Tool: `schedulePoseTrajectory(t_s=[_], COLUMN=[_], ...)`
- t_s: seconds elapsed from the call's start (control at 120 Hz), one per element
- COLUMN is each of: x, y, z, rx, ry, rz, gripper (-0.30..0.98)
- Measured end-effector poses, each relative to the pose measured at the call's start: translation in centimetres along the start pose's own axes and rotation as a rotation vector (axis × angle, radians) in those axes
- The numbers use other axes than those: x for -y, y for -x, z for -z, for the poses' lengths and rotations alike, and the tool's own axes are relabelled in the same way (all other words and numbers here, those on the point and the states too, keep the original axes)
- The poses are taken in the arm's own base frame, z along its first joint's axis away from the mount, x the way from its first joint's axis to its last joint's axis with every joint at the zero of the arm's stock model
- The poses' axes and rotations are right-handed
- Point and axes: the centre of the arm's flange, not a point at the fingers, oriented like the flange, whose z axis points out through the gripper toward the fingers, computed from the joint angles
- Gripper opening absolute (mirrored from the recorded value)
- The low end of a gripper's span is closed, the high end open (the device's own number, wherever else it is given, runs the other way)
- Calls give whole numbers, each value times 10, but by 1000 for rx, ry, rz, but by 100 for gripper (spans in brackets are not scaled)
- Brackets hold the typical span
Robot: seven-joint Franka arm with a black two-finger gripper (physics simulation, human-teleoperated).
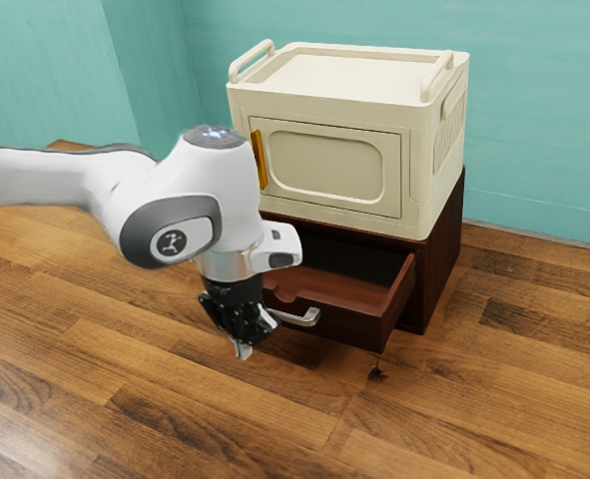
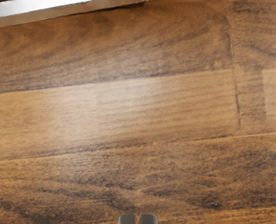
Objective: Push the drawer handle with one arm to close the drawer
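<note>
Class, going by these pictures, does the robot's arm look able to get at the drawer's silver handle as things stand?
Probably yes. The gripper hangs close by the silver handle, at the front of the open drawer, and I see nothing standing between them.

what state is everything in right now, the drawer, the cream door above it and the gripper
drawer: open, pulled out of its cabinet
cream door: closed
gripper: shut, nothing between its fingers
</note>
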Motion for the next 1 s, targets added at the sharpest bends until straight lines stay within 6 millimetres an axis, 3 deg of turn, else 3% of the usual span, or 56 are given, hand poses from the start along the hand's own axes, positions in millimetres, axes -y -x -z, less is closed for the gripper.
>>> schedulePoseTrajectory(t_s=[0.342,0.75,1.0], x=[7,34,27], y=[-34,-66,-87], z=[-11,-32,-31], rx=[-86,-189,-271], ry=[-20,-7,13], rz=[44,124,136], gripper=[-10,-10,-10])
